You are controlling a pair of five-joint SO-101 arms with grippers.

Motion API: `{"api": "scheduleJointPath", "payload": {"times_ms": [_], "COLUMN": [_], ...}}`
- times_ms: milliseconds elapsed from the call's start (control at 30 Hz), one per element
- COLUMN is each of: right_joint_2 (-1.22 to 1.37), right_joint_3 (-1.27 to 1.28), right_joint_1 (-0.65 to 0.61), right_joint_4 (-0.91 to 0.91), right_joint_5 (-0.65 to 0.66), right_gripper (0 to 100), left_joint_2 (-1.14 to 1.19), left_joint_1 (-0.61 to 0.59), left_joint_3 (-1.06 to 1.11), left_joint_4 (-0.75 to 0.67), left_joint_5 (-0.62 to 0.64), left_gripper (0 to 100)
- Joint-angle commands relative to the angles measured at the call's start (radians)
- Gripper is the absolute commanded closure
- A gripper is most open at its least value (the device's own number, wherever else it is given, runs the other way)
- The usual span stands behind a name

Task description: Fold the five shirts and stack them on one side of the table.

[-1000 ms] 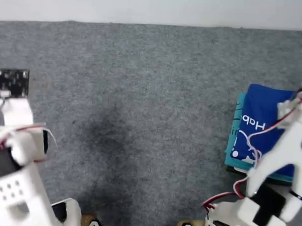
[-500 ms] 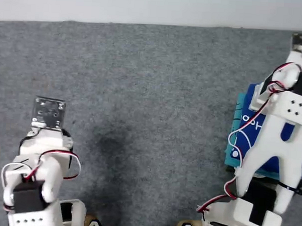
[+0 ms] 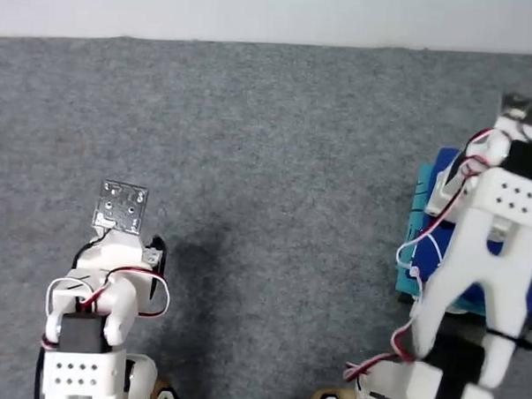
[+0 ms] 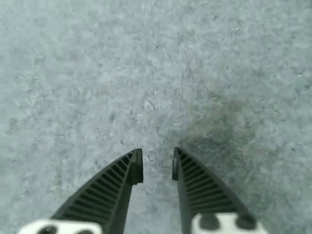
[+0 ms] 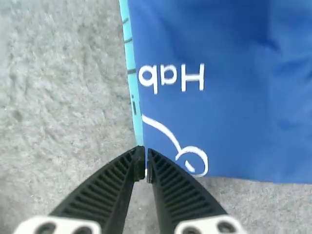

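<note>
Nearest, the left hand [image 4: 157, 165] hangs slightly spread over bare table [image 3: 277, 147] at the left. Just beyond the right hand [image 5: 146, 165], pressed together, the folded blue shirt [image 5: 219, 97] lies atop a teal shirt [image 5: 129, 63] at the table's right edge.

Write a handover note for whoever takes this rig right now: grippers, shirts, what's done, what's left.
Left gripper: open, empty, over bare grey table.
Right gripper: shut, holding nothing, tips at the teal shirt edge.
Shirts: folded blue shirt lies on the teal shirt, at the table's right side under the right arm.
Done: at least two folded and stacked.
Left: count the layers; five cannot be confirmed from these views.
</note>
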Motion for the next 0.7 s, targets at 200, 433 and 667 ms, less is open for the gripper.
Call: {"api": "scheduleJointPath", "payload": {"times_ms": [200,433,667], "right_joint_2": [-0.364,-0.691,-0.961], "right_joint_3": [0.393,0.724,0.990], "right_joint_1": [-0.145,-0.211,-0.220], "right_joint_4": [-0.160,-0.321,-0.372], "right_joint_5": [-0.011,-0.014,-0.011], "right_gripper": [98.8,98.8,98.8], "left_joint_2": [-0.009,-0.009,-0.009], "left_joint_1": [0.011,0.011,0.011], "left_joint_3": [0.104,0.114,0.183], "left_joint_4": [-0.117,-0.117,-0.160], "left_joint_5": [0.021,0.020,0.018], "left_gripper": [89,99,99]}}
